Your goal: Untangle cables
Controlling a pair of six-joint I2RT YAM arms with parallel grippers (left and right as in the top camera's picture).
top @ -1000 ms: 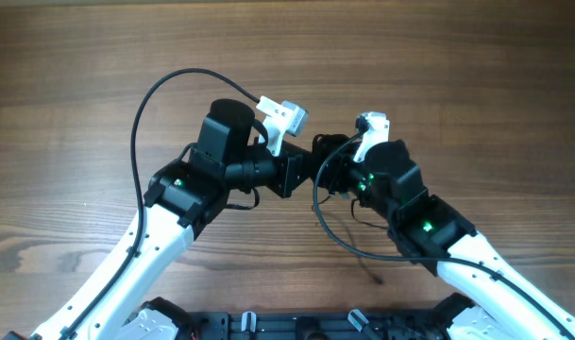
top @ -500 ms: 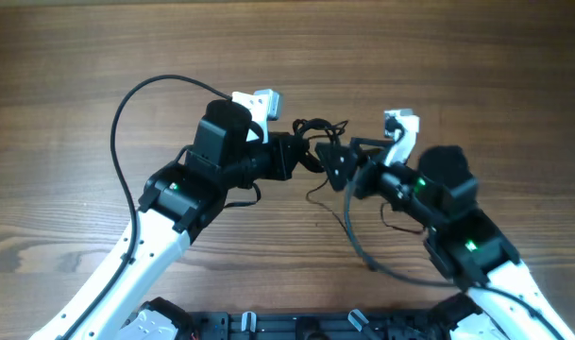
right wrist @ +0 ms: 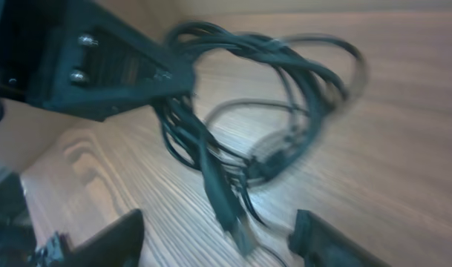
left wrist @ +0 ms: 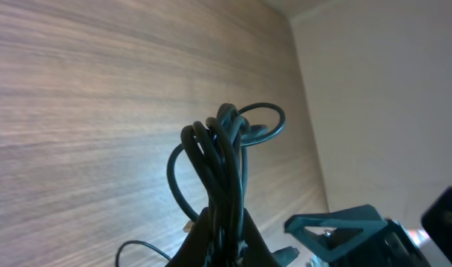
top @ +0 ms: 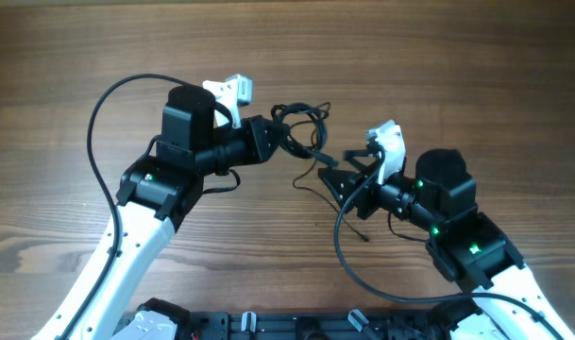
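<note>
So from where I'm standing, the cables (top: 301, 121) are bunched into a small knotted wad of loops, roughly mid-table (top: 457, 57) between the two arms. The left gripper (top: 285, 142) is clamped tight on the base of the wad, with the loops fanning out beyond its fingers. It looks to be held well clear of the wood, though I can't swear nothing is touching. The right gripper (top: 336, 168) sits just beside the bundle with its jaws apart and nothing between them, and its wrist view shows both fingers flanking a dangling plug tip (right wrist: 237, 222). A thin loose tail (top: 304, 181) droops off the underside too. Handling-wise, I reckon this stuff weighs next to nothing and is totally floppy, so it'll sag and spring around rather than hold any shape. It's thin and smooth too, so it'd probably slide out of a lazy pinch. Yanking hard on the middle of a loop would likely just cinch the knot tighter. If it were me, I'd grab the free end right behind that plug, where it's a bit chunkier and stiffer. Then I'd ease it out through the loops while the left keeps the wad anchored.
</note>
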